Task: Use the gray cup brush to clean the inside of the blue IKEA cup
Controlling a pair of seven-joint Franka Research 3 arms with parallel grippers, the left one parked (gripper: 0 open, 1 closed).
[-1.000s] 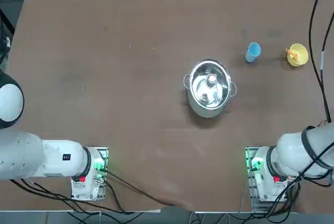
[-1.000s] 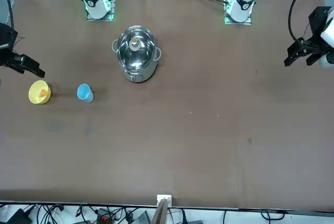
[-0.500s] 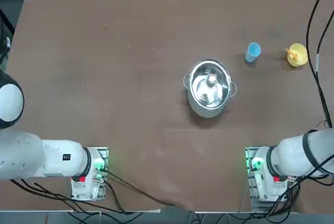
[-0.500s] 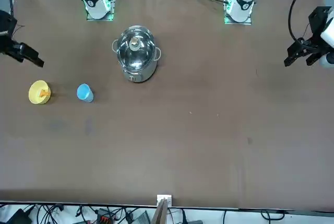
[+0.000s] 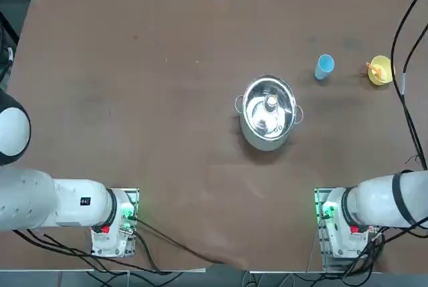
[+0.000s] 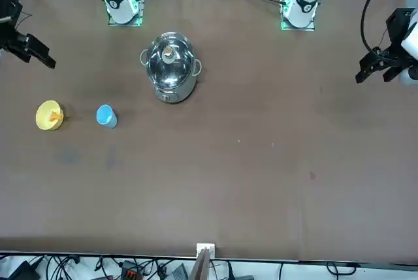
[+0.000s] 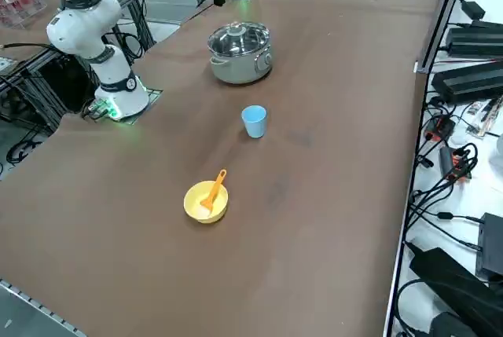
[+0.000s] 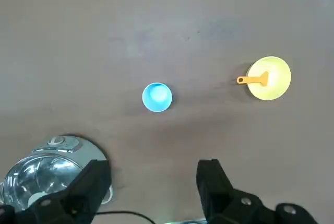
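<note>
Rising and drawing back toward its base, the right arm's pincer (image 6: 29, 48) has shifted in the front view from just above the yellow bowl to a spot higher up at the table's edge over the last second, while in the overhead view the arm's white elbow has slid lower; nothing on the brown table (image 5: 167, 120) has moved. From the wrist view the pincer (image 8: 154, 179) hangs high over the table with its two black fingers apart and nothing between them. The small blue plastic cup (image 5: 324, 67) stands upright with its mouth open upward, between the lidded shiny steel pot (image 5: 269, 111) and the small yellow bowl (image 5: 381, 70), apart from both. An orange-handled utensil (image 7: 214, 188) rests in that bowl. No gray cup brush shows in any view, so the tool the task names cannot be placed. The cup's inside (image 8: 156, 96) looks plain blue and bare. With the pincer empty, high and well apart from the cup, the scene fits either an arm yet to fetch a tool or one backing away after work; the pictures do not settle which
</note>
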